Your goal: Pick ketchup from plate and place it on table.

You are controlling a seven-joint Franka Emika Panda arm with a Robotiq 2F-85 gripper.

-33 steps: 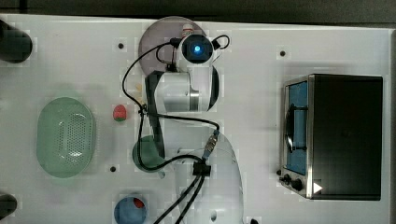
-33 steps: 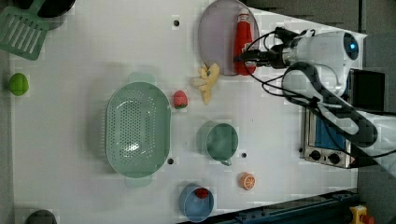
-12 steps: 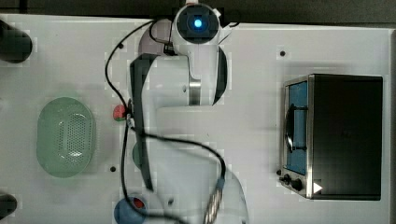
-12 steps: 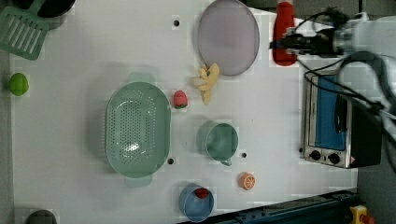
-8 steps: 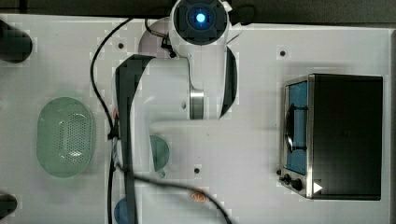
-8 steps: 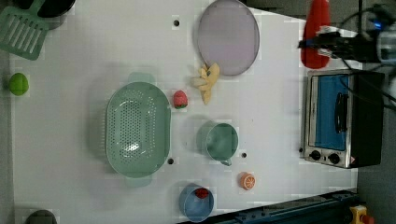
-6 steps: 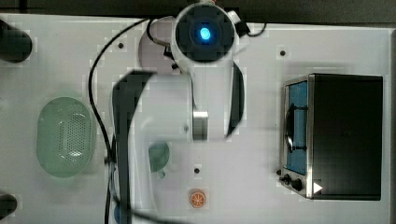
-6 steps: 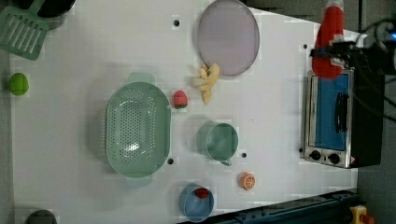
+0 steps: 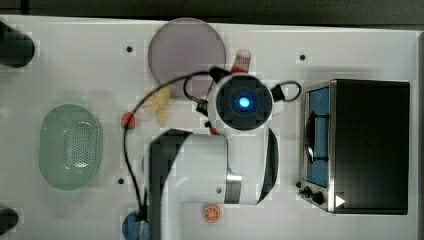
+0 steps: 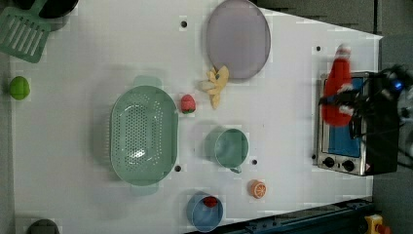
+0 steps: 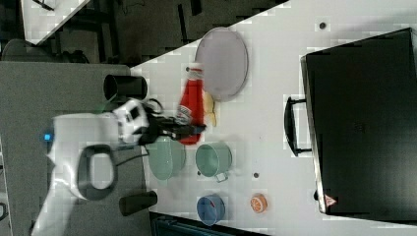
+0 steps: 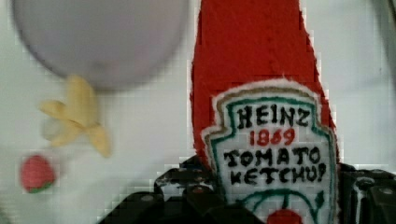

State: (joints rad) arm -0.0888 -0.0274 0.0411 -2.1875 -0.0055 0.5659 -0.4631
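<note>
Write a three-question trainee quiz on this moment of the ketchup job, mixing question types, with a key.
1. True or false: the ketchup bottle is lying on the plate.
2. Multiple choice: in the left view, what lies just beside the plate's lower rim? A) the peeled banana B) the orange slice C) the green spatula
3. Fill in: in the left view, the strawberry sits between the banana and the green ______.

Key
1. False: the tool holds it, clear of the bare plate.
2. A
3. Colander
</note>
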